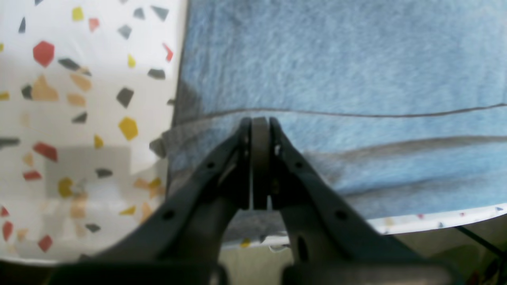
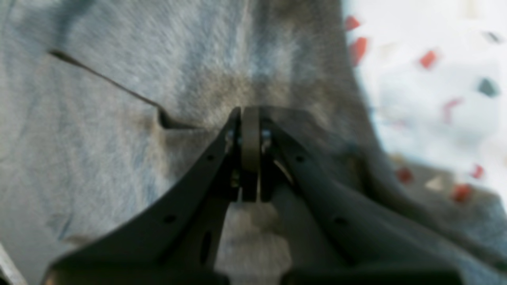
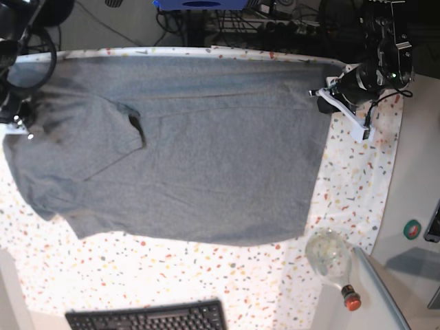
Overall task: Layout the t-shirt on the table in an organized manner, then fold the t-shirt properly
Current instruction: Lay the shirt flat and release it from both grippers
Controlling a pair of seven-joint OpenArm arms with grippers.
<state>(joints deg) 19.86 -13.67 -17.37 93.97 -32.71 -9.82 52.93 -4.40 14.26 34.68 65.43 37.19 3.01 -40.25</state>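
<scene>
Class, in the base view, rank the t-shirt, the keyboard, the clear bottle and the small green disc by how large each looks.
1. t-shirt, by far the largest.
2. keyboard, though the frame cuts it off.
3. bottle.
4. green disc, the smallest.

L gripper [image 1: 260,122]: jaws fully closed, tips pressed together, pointing fwd and down, low over the surface. In base view, L arm [image 3: 357,86] sits at upper right, wrist angled inward. R gripper [image 2: 250,113]: jaws also closed, pads meeting. R arm [image 3: 14,103] at far left edge, mostly out of frame.
</scene>
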